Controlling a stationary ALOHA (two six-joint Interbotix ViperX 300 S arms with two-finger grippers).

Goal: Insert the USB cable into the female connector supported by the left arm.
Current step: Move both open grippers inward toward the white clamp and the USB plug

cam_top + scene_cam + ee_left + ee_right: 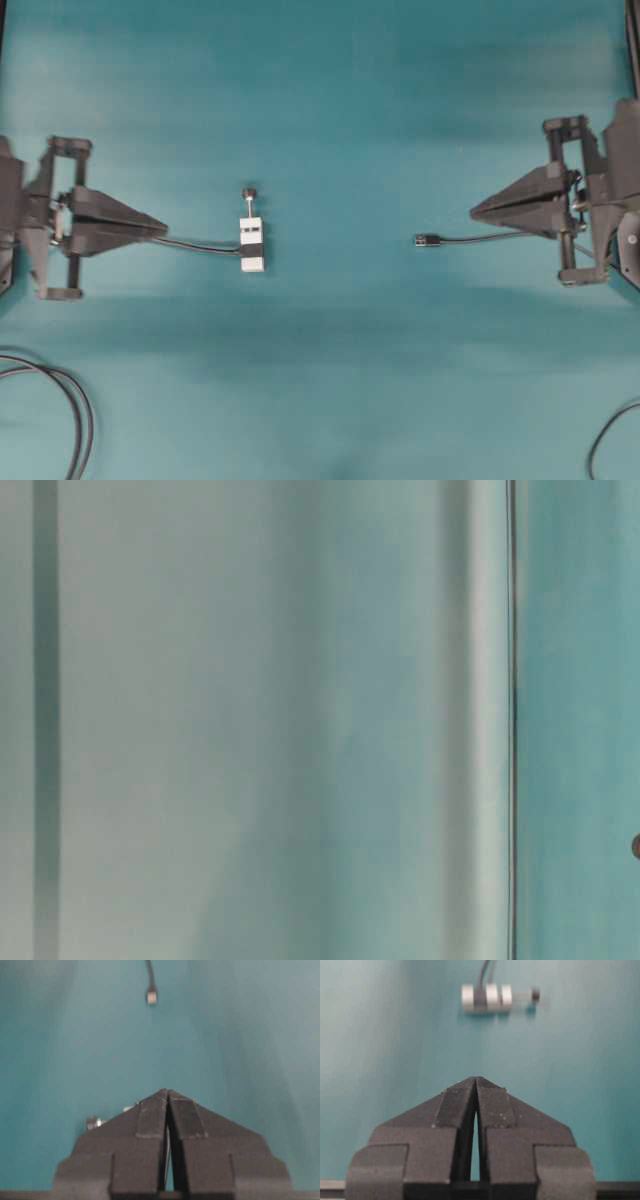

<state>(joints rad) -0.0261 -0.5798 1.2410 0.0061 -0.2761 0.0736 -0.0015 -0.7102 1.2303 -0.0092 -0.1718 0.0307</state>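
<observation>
Teal matte tabletop [330, 130], smooth and even, lit unevenly with darker bands across it. Table-level view gives only blurred pale teal vertical streaks; nothing identifiable there.

Left gripper [162, 230]: black, two long triangular fingers tapering to a point, tips pressed together, clenched on nothing visible. From its own wrist camera the left gripper [167, 1092] shows flat rectangular pads with a slightly rough, speckled face, meeting at the tip, with a narrow slit opening further back.

Female connector [252, 243]: small white rectangular block lying flat on the table, near the left fingertips but apart from them. A black band crosses it; a thin pin sticks out of one end and ends in a dark round knob. A thin dark cable runs from its side back under the left fingers. In the right wrist view the female connector [486, 998] reads as white segments split by a dark gap, blurred.

Right gripper [474, 213]: same black wedge shape, tips closed, nothing between them.

USB cable [470, 238]: thin, dark grey, lying on the table, plug end pointing toward the connector, well apart from it. Its other end passes beneath the right fingers.

Loose dark cable loops [70, 400] lie at the lower corners.
</observation>
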